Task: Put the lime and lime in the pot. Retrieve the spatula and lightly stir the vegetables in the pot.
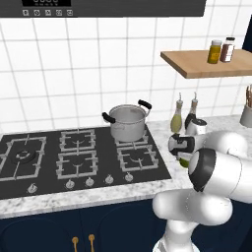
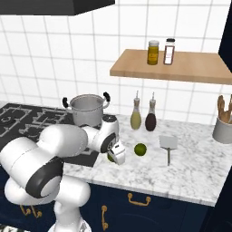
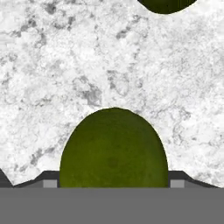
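Note:
A green lime [image 3: 113,148] lies on the marble counter between my fingertips [image 3: 177,183], which flank it closely on both sides. My gripper [image 2: 116,155] points down over this lime [image 2: 110,158], just right of the stove, and is open around it. The same lime [image 1: 184,161] peeks out green below the hand. A second lime [image 2: 140,149] rests on the counter a little to the right, also at the top edge of the hand view [image 3: 165,5]. The steel pot [image 1: 127,122] with black handles stands on the back right burner [image 2: 87,108]. The spatula [image 2: 168,145] lies flat on the counter right of the limes.
Two bottles [image 2: 136,117] [image 2: 151,118] stand by the wall behind the limes. A grey utensil holder [image 2: 223,128] sits at the far right. A wooden shelf [image 2: 181,68] with two jars hangs above. The black stove [image 1: 74,157] spreads to the left.

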Tool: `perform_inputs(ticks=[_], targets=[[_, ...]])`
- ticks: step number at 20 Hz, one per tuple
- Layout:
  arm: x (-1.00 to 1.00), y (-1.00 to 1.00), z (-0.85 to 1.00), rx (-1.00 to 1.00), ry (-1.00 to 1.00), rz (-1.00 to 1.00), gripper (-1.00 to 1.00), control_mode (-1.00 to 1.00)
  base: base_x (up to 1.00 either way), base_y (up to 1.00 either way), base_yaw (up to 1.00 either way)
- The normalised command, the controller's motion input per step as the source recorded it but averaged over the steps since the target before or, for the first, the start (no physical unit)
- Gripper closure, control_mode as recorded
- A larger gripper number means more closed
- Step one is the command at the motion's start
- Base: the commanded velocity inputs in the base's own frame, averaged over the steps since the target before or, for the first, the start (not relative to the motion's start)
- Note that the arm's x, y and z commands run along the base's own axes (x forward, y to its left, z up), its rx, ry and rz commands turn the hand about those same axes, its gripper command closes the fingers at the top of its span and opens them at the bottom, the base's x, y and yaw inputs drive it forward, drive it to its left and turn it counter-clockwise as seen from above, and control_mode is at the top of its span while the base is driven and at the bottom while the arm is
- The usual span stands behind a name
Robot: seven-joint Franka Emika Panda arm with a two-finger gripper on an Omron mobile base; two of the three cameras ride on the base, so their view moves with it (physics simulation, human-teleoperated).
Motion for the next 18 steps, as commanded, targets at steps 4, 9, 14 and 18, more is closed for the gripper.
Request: perform_inputs(ticks=[4, 9, 14, 18], targets=[[-0.26, 0.62, 0.95, -0.15, -0.24, 0.05, 1.00, -1.00, 0.00, 0.00, 0.00], [0.14, 0.79, 1.00, -0.14, -0.15, 0.07, 1.00, -1.00, 0.00, 0.00, 0.00], [0.64, 0.38, 1.00, -0.04, -0.01, 0.00, 1.00, -1.00, 0.00, 0.00, 0.00], [0.75, 0.23, 1.00, 0.00, 0.01, 0.00, 1.00, -1.00, 0.00, 0.00, 0.00]])
